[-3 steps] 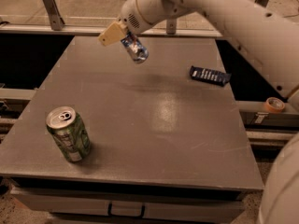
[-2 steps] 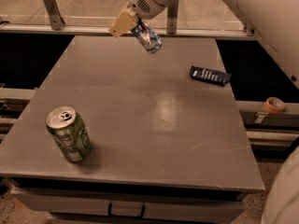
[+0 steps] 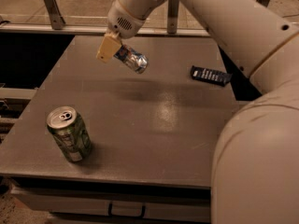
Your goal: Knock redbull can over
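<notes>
1. grey matte table [image 3: 140, 143] under warm light. the robot's white arm [image 3: 224, 17] reaches in from the right and across the back.
2. the gripper [image 3: 115, 54] hangs above the far-left part of the table. it holds the redbull can [image 3: 134, 59] lifted clear of the surface and tipped steeply, silver end pointing down and to the right.
3. what changed: over the last second the gripper swung the can up and toward the back, and it now sits lower and nearer again. the green can [image 3: 70, 134] at front left and the black packet [image 3: 210, 75] at right have not moved.
4. what that means, as i judge it: the can is no longer standing, but it is not lying on the table either, so the knock-over is not finished.
5. fingers: one tan finger [image 3: 107, 48] presses against the can's upper end, and the other is hidden behind it. they are closed narrowly around the slim can and hold nothing else.
6. a soft shadow [image 3: 135, 90] on the table below shows the gap.
</notes>
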Controlling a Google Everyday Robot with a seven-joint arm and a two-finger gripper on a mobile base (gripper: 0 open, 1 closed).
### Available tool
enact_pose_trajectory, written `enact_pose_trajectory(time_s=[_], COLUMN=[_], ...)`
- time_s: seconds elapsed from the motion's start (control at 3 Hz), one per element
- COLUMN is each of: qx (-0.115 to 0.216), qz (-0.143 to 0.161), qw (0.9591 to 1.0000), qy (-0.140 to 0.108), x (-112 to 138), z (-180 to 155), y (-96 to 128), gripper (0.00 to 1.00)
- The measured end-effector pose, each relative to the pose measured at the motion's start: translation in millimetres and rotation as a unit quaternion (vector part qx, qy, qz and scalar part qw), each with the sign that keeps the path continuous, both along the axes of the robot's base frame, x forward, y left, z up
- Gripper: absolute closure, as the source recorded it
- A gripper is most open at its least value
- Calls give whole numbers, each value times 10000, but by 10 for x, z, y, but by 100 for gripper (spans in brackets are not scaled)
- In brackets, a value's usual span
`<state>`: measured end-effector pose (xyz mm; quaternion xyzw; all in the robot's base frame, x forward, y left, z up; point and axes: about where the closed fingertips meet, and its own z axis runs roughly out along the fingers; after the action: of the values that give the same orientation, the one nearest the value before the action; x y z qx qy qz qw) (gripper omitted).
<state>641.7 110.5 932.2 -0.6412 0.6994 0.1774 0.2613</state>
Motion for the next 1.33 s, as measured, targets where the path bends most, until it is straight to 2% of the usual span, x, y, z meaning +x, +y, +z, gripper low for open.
enact_pose_trajectory(time_s=[0.33,0.67,1.33], qx=[-159,-260,-282], qz=[412,662,921], qw=[9978,9943,9906], qy=[487,795,975], x=[-174,-285,-317], z=[-326,-571,-734], y=[261,425,622], gripper=[82,58,12])
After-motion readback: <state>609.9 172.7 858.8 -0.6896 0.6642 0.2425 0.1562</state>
